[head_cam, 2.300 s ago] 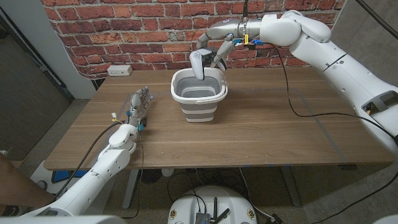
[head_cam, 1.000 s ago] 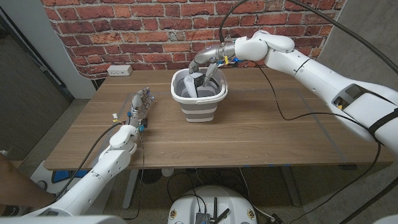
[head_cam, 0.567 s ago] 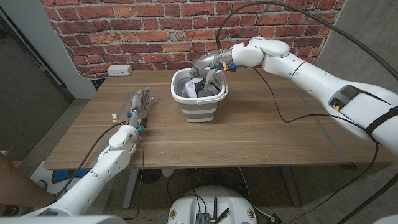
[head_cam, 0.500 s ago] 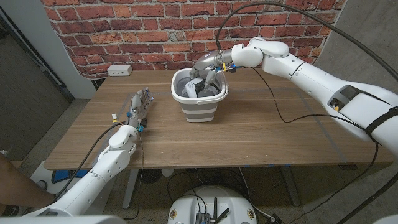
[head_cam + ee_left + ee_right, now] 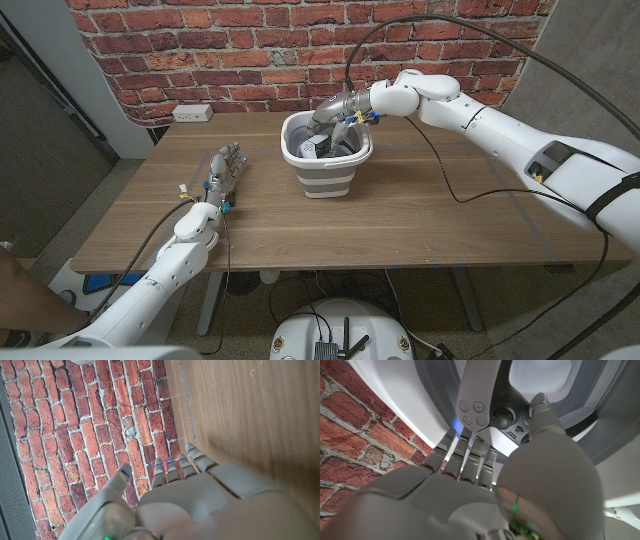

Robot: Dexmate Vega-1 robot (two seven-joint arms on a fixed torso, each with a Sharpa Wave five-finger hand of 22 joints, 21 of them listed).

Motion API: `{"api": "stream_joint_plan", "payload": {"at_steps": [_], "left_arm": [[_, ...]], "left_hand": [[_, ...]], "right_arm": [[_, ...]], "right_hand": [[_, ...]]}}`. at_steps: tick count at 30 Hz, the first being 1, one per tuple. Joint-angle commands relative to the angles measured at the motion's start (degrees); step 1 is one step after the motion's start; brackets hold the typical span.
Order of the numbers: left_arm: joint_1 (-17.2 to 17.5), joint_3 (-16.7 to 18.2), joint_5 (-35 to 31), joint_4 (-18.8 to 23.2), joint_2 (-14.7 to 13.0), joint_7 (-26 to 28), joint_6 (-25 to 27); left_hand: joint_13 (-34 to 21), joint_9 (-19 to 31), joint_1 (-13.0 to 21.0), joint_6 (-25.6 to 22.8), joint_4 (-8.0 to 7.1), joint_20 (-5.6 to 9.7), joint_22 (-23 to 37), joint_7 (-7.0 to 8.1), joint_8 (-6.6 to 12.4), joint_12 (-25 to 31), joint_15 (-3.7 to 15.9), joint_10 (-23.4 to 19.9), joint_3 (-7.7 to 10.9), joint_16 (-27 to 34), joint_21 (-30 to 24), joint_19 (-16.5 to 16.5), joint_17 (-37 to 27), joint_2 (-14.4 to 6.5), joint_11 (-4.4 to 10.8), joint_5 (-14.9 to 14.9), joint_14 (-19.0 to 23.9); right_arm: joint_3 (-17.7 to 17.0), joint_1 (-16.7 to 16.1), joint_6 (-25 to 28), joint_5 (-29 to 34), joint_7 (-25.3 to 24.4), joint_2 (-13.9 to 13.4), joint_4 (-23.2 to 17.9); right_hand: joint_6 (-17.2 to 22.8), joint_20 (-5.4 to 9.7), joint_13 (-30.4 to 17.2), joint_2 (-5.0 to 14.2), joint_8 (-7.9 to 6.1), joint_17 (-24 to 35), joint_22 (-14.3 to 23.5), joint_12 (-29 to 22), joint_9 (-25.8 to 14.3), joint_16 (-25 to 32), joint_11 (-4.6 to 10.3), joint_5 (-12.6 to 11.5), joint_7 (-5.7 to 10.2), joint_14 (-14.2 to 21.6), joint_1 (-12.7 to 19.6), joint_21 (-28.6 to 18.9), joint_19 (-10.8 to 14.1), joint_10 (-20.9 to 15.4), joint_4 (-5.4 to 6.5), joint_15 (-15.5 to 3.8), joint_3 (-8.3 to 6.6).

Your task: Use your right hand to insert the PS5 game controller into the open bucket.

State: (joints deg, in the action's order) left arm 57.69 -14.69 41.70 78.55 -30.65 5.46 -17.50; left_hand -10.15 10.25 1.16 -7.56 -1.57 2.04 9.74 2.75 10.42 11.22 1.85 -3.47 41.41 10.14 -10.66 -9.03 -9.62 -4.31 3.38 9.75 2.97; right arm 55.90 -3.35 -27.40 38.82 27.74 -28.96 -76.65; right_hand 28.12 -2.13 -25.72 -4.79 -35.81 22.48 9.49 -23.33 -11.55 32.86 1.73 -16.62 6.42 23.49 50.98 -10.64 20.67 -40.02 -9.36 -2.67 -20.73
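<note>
Right robot hand reaches down into the bucket, fingers closed around the controller, which sits inside the rim, low enough to release cleanly.

My right arm stretches across from the picture's right side, elbow raised, forearm angled down so that my right hand dips inside the bucket. There my fingers lie along one side of the PS5 controller and my thumb presses the other, pinching it between them. My left arm lies low along the near left of the table, reaching forward. My left hand stands on its edge, fingers straight and close together, thumb apart, holding nothing
</note>
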Motion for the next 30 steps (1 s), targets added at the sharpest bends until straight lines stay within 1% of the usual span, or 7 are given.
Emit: {"api": "stream_joint_plan", "payload": {"at_steps": [1,11,14,16,21,25,30], "left_arm": [[-0.3,-0.2,0.3,-0.8,0.4,-0.6,-0.2],[-0.6,0.0,0.6,-1.5,0.6,-1.1,-0.5],[-0.8,-0.1,0.5,-1.8,0.6,-1.1,-0.5],[-0.9,-0.1,0.5,-2.0,0.6,-1.4,-0.7],[-1.0,-0.1,0.7,-2.1,0.6,-1.7,-0.7],[-0.9,0.0,0.7,-2.0,0.5,-1.8,-0.7],[-0.8,0.0,0.9,-2.1,0.5,-2.2,-0.8]], "left_hand": [[-0.1,0.2,0.0,-0.6,0.11,3.02,0.1,-0.05,0.25,-0.1,0.06,0.3,0.16,0.0,-0.4,0.0,-0.1,-3.2,0.38,0.1,-0.3],[-0.1,0.2,0.0,-0.5,0.1,3.02,0.1,-0.05,0.23,-0.1,-0.01,0.2,0.17,0.0,-0.3,0.1,-0.2,-3.2,0.38,0.1,-0.3],[-0.1,0.2,-0.1,-0.6,0.09,3.03,0.1,-0.08,0.25,0.0,-0.04,0.1,0.17,0.0,-0.3,0.1,-0.2,-3.2,0.25,0.1,-0.3],[-0.1,0.2,-0.1,-0.6,0.09,3.03,0.1,-0.07,0.26,0.0,0.01,0.1,0.17,0.0,-0.4,0.1,-0.2,-3.2,0.26,0.1,-0.3],[-0.1,0.2,-0.1,-0.7,0.06,2.99,0.1,-0.03,0.28,0.0,0.0,0.0,0.18,0.0,-0.4,0.0,-0.2,-3.2,0.31,0.1,-0.3],[-0.2,0.2,-0.1,-0.6,0.05,2.95,0.1,-0.06,0.27,0.0,0.0,0.0,0.2,0.0,-0.4,0.0,-0.2,-3.3,0.4,0.1,-0.3],[-0.2,0.2,-0.1,-0.7,0.03,2.92,0.1,-0.09,0.28,0.1,-0.06,-0.2,0.2,0.0,-0.4,0.0,-0.2,-3.3,0.27,0.1,-0.3]], "right_arm": [[0.3,-0.5,0.7,0.8,1.4,-0.4,-1.7],[0.3,0.1,1.0,0.6,5.3,-0.7,-4.0],[0.3,0.3,1.2,0.5,6.8,-0.8,-5.1],[0.3,0.3,1.6,0.5,8.0,-0.9,-6.0],[0.1,0.0,2.2,0.6,9.7,-1.2,-7.8],[0.0,-0.1,3.3,0.9,11.4,-1.3,-9.2],[0.2,0.3,4.6,0.8,14.7,-1.0,-10.1]], "right_hand": [[9.9,-0.32,-0.1,6.94,-4.85,0.1,0.1,0.1,-0.2,0.2,10.64,-0.5,5.4,0.7,-0.5,-0.4,0.6,-13.7,0.09,-7.91,-0.57],[1.4,-3.01,-0.2,3.94,-0.19,0.9,0.2,5.4,0.1,-1.3,9.82,0.8,4.37,-3.2,-2.2,0.0,-1.4,-2.9,0.36,-7.03,1.53],[-2.3,-4.16,0.0,3.3,1.78,1.1,0.2,7.4,0.1,-2.2,8.03,1.7,4.12,-5.4,-3.5,0.1,-2.7,1.3,0.67,-5.47,2.23],[-4.1,-5.03,0.1,3.15,2.72,1.1,0.2,8.4,0.1,-2.6,7.66,2.0,4.3,-6.4,-3.8,0.1,-3.0,3.5,0.69,-4.55,2.43],[-10.9,-6.91,0.9,2.77,6.75,1.3,0.2,10.9,0.3,-4.2,5.06,3.3,3.26,-9.4,-4.9,0.0,-4.6,9.9,0.73,-2.04,2.87],[-13.1,-7.49,1.2,2.77,8.31,1.4,0.2,11.5,0.4,-4.8,4.09,3.7,2.95,-10.5,-5.3,0.1,-5.4,12.6,0.78,-1.59,2.99],[-16.6,-9.37,1.9,2.9,11.34,1.6,0.3,12.2,0.5,-6.5,2.56,4.4,2.56,-13.8,-6.3,0.3,-7.6,18.2,0.95,1.37,3.17]]}}
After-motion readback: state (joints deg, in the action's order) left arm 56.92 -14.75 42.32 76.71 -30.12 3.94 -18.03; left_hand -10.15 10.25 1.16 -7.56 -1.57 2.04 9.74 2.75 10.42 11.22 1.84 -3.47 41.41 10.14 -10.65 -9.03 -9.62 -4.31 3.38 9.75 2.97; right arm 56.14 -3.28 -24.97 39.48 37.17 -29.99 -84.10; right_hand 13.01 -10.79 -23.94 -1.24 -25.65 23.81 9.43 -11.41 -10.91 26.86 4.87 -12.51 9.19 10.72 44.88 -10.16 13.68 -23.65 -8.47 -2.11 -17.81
